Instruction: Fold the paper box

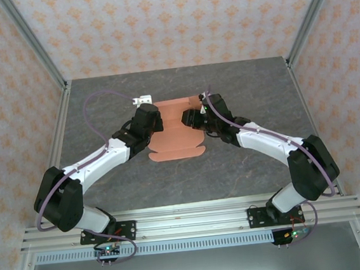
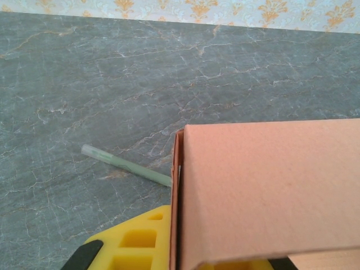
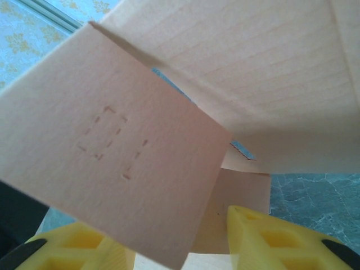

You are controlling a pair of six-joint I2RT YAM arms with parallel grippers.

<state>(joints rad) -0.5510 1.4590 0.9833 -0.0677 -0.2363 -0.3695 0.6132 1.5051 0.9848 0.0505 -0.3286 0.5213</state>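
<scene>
The paper box (image 1: 179,138) lies part-folded on the table (image 1: 254,179) between your two tools. Its long axis runs away from the arm bases, so each tool meets one long side.

Your left gripper (image 1: 156,122) is closed at the sheet's left side. In its wrist view a raised panel (image 2: 270,191) stands right over the yellow fingers (image 2: 135,242). I judge the card pinched there, though the contact itself is hidden. A thin grey-green stick (image 2: 126,166) lies on the table ahead and to the left of that tool, apart from the card.

Your right gripper (image 1: 190,118) stands roughly half open at the sheet's right side, toward its far end. A flap (image 3: 129,169) marked with a dashed rectangle dips between this tool's fingers (image 3: 281,242), and nothing looks clamped. The larger sheet rises ahead of and above them.

The coming fold turns on that. The flap sits inside the right jaws with its crease just ahead, so the right arm is nearer, and the left looks placed to anchor.
</scene>
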